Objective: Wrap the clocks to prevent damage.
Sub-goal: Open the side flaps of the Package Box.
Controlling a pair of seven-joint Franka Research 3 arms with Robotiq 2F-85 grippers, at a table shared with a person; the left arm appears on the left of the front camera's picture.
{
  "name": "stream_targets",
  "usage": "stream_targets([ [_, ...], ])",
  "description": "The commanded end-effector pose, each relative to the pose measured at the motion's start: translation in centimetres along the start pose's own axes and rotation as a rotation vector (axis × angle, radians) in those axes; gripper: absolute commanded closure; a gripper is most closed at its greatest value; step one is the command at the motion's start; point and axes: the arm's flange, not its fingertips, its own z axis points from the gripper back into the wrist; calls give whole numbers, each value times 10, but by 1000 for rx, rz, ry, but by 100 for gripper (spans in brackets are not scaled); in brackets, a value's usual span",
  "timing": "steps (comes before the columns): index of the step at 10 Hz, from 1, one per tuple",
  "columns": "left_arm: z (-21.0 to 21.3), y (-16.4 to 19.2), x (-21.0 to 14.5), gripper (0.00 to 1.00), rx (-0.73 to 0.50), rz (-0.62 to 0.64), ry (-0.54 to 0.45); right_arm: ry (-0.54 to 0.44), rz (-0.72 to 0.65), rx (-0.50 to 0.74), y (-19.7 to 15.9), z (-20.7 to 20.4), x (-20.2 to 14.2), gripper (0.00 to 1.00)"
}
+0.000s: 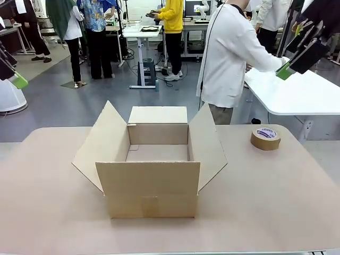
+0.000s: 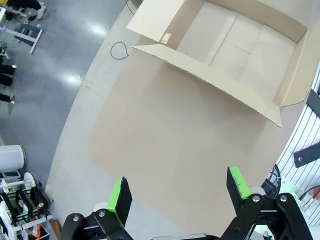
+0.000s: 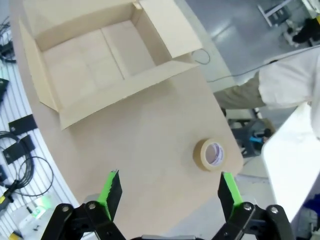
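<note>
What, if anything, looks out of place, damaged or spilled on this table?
Nothing stands out. The cardboard box stands upright, its four flaps open and undamaged. The tape roll lies flat on the table, apart from the box. The left gripper and the right gripper hover open above.

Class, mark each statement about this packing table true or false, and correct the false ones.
1. The cardboard box has its flaps open. True.
2. A clock lies inside the box. False: the box is empty.
3. The roll of tape lies on the table, outside the box. True.
4. The left gripper is shut on the tape. False: it is open and holds nothing.
5. The person leans over the box. False: the person is turned towards a white table.
6. The right gripper is open. True.
</note>
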Motion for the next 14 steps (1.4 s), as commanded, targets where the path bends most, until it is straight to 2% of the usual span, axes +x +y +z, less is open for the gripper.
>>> stream_targets([
  [1,-14,6,6,0,-16,0,20,-1,14,24,1,-4,0,0],
  [3,-5,1,1,0,-6,0,8,1,1,2,0,-1,0,0],
  [4,-18,28,1,0,-201,-70,-81,-199,8,184,-15,-12,-9,0],
  [5,-24,48,-6,0,-328,-106,-156,-333,6,289,-32,-19,-26,0],
  [7,-34,77,-23,0,-504,-126,-296,-548,-56,369,-62,-31,-63,0],
  [8,-38,93,-30,0,-542,-143,-373,-646,-75,356,-74,-37,-81,0],
  [9,-35,101,-40,0,-532,-122,-418,-699,-94,314,-79,-40,-97,0],
  [11,-28,114,-71,0,-497,-59,-501,-720,-160,223,-81,-39,-127,0],
  [14,-16,126,-107,0,-504,-18,-570,-749,-165,245,-76,-27,-158,0],
])
